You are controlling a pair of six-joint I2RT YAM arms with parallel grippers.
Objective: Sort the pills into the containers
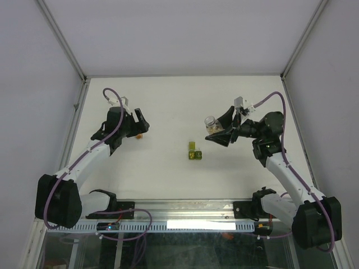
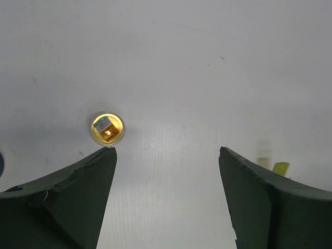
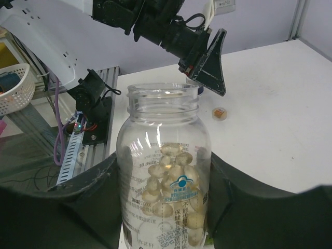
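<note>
Closest to my bases, the containers (image 1: 194,152) sit on the white table (image 1: 179,101). They are three tiny greenish boxes roughly midway between my two arms and well apart from both. A little farther out on my right side, my right gripper (image 1: 221,130) is clamped on the clear bottle (image 1: 212,124). In the right wrist view my two dark fingers (image 3: 78,207) press against its sides low down, one on the left and one on the right. The bottle's mouth is uncapped, and I cannot tell whether its base touches the table. The pills (image 3: 171,181) lie heaped in the lower half of the bottle as pale tan ovals behind printed lettering, and the upper half holds none. At about the same depth on my other side, my left gripper (image 1: 137,128) hangs over the table with its fingers spread wide and nothing between them. Its wrist view shows only bare table in the gap. Just past the tip of one finger (image 2: 78,181) lies a small round amber disc (image 2: 107,128), flat on the table and close to that finger. From above it shows as an orange speck just beside the left gripper.
</note>
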